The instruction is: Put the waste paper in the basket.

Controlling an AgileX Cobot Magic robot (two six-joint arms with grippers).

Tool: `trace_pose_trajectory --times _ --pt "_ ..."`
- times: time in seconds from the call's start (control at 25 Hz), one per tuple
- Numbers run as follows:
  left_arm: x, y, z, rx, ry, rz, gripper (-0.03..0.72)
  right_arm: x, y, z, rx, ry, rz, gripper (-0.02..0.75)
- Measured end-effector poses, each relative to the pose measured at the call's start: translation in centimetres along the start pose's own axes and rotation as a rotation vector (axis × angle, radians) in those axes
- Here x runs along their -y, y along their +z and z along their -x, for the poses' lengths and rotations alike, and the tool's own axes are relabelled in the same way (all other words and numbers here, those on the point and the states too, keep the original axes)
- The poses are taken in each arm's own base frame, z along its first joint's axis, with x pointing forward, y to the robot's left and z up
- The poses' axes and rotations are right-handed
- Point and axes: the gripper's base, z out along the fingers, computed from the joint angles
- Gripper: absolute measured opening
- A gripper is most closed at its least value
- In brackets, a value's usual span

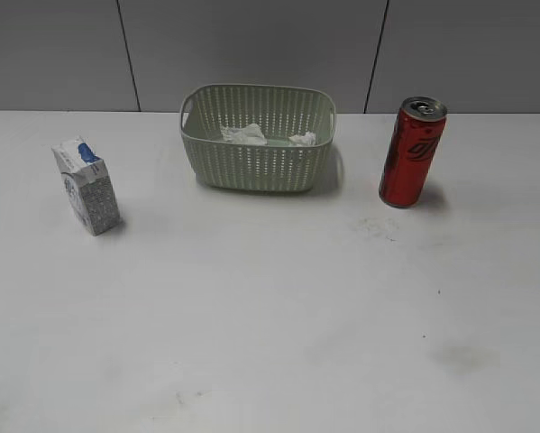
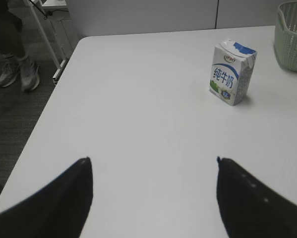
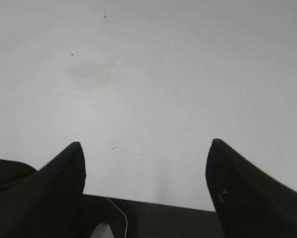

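Note:
The pale green basket [image 1: 257, 162] stands at the back middle of the table. Crumpled white waste paper lies inside it, one wad at the left [image 1: 243, 134] and one at the right [image 1: 303, 139]; no other wad shows. The basket's edge also shows in the left wrist view [image 2: 292, 39]. My left gripper [image 2: 153, 161] is open and empty over bare table near the left edge. My right gripper [image 3: 146, 144] is open and empty over bare table by the front edge. Neither gripper shows in the exterior view.
A white-and-blue milk carton [image 1: 86, 186] stands at the left, also in the left wrist view [image 2: 231, 73]. A red can [image 1: 412, 152] stands right of the basket. A person's legs [image 2: 12, 49] are on the floor beyond the table's left edge.

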Motion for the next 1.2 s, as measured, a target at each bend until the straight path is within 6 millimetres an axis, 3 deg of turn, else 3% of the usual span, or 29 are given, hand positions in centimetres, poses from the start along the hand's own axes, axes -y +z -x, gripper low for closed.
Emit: trace_pose_trajectory --times 0.56,1.2 --pt "0.0 0.0 0.0 0.0 0.001 0.003 0.572 -1.2 -5.1 -3.4 0.429 -0.051 -0.049 0.572" --pt "0.0 0.0 0.0 0.0 0.003 0.004 0.572 -0.8 -5.2 -3.9 0.44 -0.055 0.052 0.572"
